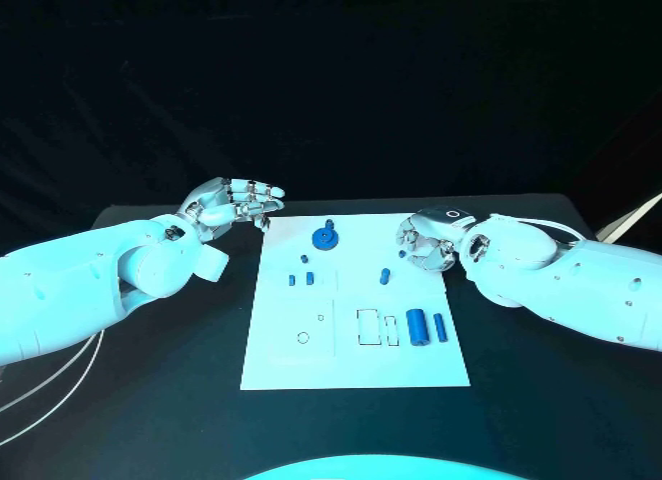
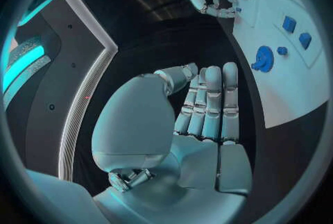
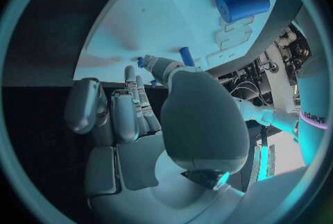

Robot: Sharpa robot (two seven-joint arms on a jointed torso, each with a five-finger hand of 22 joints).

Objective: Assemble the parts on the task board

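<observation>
Parts of small blue plastic lie spread over the flat white rectangular task board (image 1: 281, 350), which rests on the black worktop (image 1: 158, 400) between the two arms. The right robot hand (image 1: 426, 240) hangs over the board's right edge near its far end, fingers loosely curled and apart, with nothing held. The nearest part to it, after a tiny blue piece right at its fingertips, is a short blue peg (image 1: 385, 274), lying just inboard of and nearer the robot than that hand; its long axis appears to run along the board's length, away from the robot, though whether it lies flat or stands in a hole cannot be told. Further toward the robot, a thick blue cylinder (image 1: 416, 327) and a thinner blue rod (image 1: 441, 327) lie side by side, both with long axes along the board's length, beside two outlined rectangular recesses (image 1: 369, 326). The left robot hand (image 1: 233, 206) hovers off the board's far left corner, fingers bent and apart, holding nothing. A round blue wheel-shaped part (image 1: 324, 237) sits at the far middle of the board, between the two hands and slightly nearer the left one. Two small blue pegs (image 1: 307, 278) lie further in on the left half. Judged by position, the right robot hand is better placed for the short peg, the cylinder and the rod.
</observation>
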